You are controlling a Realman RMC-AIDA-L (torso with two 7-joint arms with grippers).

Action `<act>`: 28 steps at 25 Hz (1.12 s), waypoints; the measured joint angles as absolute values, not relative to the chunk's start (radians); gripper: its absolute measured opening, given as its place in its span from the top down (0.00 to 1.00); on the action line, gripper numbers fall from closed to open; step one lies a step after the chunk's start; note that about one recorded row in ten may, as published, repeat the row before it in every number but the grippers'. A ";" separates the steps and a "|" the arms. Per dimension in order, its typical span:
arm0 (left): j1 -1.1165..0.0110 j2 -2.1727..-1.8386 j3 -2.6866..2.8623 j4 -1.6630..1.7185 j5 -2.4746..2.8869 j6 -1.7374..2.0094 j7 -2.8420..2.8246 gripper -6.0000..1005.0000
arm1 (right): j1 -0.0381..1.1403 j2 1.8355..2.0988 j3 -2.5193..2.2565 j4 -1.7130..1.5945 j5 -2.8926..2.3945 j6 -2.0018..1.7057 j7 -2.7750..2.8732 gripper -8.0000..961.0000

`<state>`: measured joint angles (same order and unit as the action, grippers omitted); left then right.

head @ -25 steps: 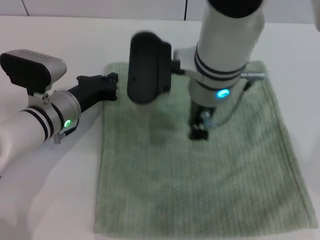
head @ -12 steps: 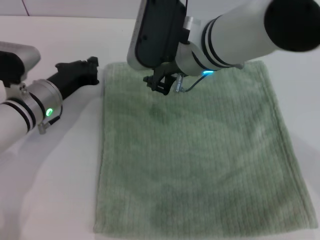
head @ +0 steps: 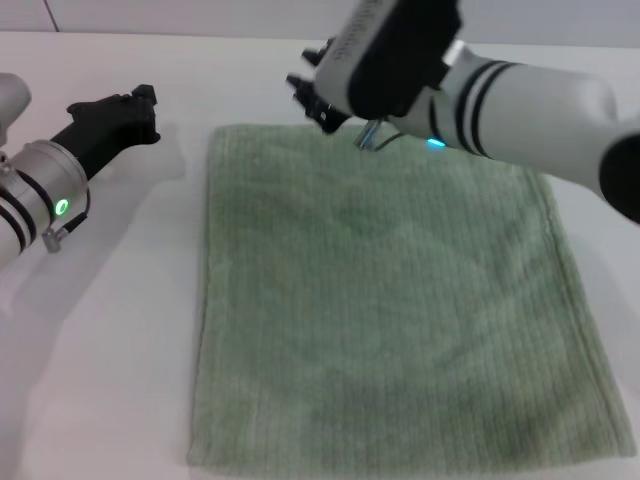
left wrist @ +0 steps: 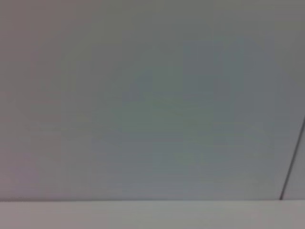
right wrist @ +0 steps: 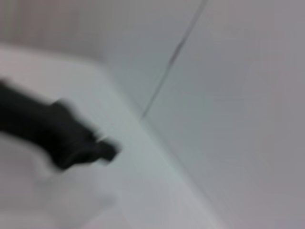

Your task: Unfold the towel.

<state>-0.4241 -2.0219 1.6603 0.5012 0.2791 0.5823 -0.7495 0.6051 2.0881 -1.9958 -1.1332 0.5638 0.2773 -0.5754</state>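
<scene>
The towel [head: 390,310] is pale sage-green ribbed terry cloth and lies spread flat in a single wide sheet on the white table [head: 110,360]. My left gripper [head: 140,105] is black and hangs over bare table to the left of the towel's far left corner, clear of the cloth. My right gripper [head: 310,92] is raised above the towel's far edge and holds no cloth. The right wrist view shows a blurred black gripper [right wrist: 66,136], the left arm's, over the table.
The right arm [head: 500,90] reaches across the towel's far right part. A pale wall with a dark seam [left wrist: 291,162] stands behind the table. Bare table lies left of the towel.
My right gripper has lifted off the towel's middle and swung to its far edge, tilting up. My left gripper has drawn back to the left, away from the towel's corner.
</scene>
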 joint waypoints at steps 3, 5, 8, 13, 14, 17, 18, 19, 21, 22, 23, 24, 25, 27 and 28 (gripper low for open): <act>-0.414 -2.022 1.648 0.512 0.279 0.585 -0.746 1.00 | 0.556 2.090 -2.002 -1.117 0.566 0.145 -0.571 0.73; -0.404 -2.022 1.640 0.521 0.279 0.592 -0.746 1.00 | 0.509 2.090 -2.021 -1.078 0.569 -0.017 -0.540 0.73; -0.394 -2.023 1.625 0.527 0.279 0.599 -0.746 1.00 | 0.488 2.090 -2.030 -1.043 0.570 -0.119 -0.511 0.73; -0.373 -2.041 1.566 0.529 0.279 0.645 -0.742 1.00 | 0.470 2.089 -2.043 -0.937 0.578 -0.312 -0.416 0.73; -0.367 -2.041 1.563 0.529 0.279 0.669 -0.740 1.00 | 0.470 2.089 -2.043 -0.937 0.578 -0.312 -0.416 0.73; -0.356 -2.039 1.543 0.522 0.279 0.731 -0.737 1.00 | 0.474 2.088 -2.048 -0.875 0.579 -0.384 -0.404 0.69; -0.352 -2.039 1.533 0.520 0.279 0.748 -0.737 1.00 | 0.473 2.088 -2.048 -0.852 0.579 -0.425 -0.389 0.66; -0.348 -2.039 1.517 0.518 0.279 0.766 -0.734 1.00 | 0.471 2.089 -2.049 -0.827 0.580 -0.467 -0.367 0.62; -0.340 -2.041 1.495 0.516 0.279 0.793 -0.722 0.96 | 0.468 2.089 -2.050 -0.777 0.580 -0.570 -0.312 0.53; -0.336 -2.042 1.486 0.516 0.279 0.808 -0.708 0.92 | 0.465 2.089 -2.052 -0.733 0.581 -0.653 -0.272 0.48; -0.334 -2.042 1.480 0.516 0.279 0.819 -0.697 0.88 | 0.465 2.089 -2.054 -0.700 0.581 -0.717 -0.242 0.43; -0.332 -2.045 1.473 0.516 0.279 0.830 -0.683 0.85 | 0.465 2.090 -2.057 -0.660 0.581 -0.787 -0.205 0.38; -0.330 -2.052 1.453 0.515 0.279 0.846 -0.648 0.81 | 0.470 2.090 -2.064 -0.592 0.581 -0.901 -0.132 0.33; -0.330 -2.057 1.444 0.515 0.278 0.849 -0.628 0.74 | 0.475 2.089 -2.064 -0.562 0.581 -0.942 -0.100 0.28; -0.331 -2.060 1.437 0.515 0.276 0.852 -0.607 0.71 | 0.482 2.089 -2.061 -0.536 0.581 -0.976 -0.076 0.25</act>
<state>-0.3311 -2.0596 1.4373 0.5149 0.2760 0.8519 -0.6075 0.4816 2.0890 -2.0609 -0.5356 0.5812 -0.9757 -0.0763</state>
